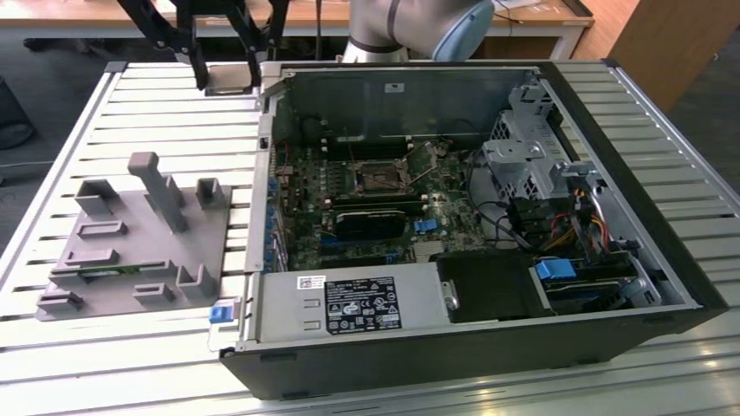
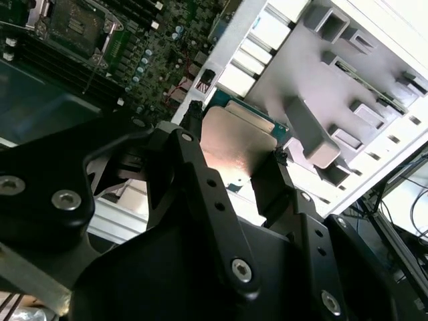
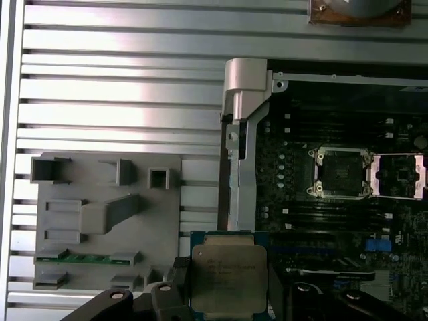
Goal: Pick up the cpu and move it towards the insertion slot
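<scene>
The cpu, a flat square chip with a shiny metal top, is held by its edges between my black fingers. My gripper is shut on it, raised above the slatted table, over the gap between the grey fixture and the computer case. In the second wrist view the cpu gleams inside the gripper. In the exterior view the gripper hangs at the far left corner of the case with the cpu in it. The insertion slot lies open on the motherboard, well apart from the cpu.
The open computer case holds a long black module, cables and a power supply. A grey plastic fixture with upright posts stands on the slatted table at the exterior view's left. The arm's base rises behind the case.
</scene>
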`<state>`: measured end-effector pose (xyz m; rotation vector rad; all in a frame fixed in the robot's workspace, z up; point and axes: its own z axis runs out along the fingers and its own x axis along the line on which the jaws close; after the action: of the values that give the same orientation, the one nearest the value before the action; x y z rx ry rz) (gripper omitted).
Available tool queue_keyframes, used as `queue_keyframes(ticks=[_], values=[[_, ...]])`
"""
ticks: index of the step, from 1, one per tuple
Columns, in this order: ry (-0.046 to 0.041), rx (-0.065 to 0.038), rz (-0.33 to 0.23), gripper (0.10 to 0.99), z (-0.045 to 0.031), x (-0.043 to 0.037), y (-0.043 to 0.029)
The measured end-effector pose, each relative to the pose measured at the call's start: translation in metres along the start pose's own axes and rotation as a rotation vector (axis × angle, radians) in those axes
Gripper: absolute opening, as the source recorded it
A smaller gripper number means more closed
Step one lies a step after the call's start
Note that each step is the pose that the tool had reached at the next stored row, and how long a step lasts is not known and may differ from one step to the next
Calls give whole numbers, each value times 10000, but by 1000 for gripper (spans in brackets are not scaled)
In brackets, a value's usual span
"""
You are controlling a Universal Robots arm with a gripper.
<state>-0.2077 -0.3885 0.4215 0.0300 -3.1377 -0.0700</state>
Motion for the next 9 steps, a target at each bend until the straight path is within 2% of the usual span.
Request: queue_keyframes(ticks=[9], values=[[0,0,-1,541,3,-134,-2]])
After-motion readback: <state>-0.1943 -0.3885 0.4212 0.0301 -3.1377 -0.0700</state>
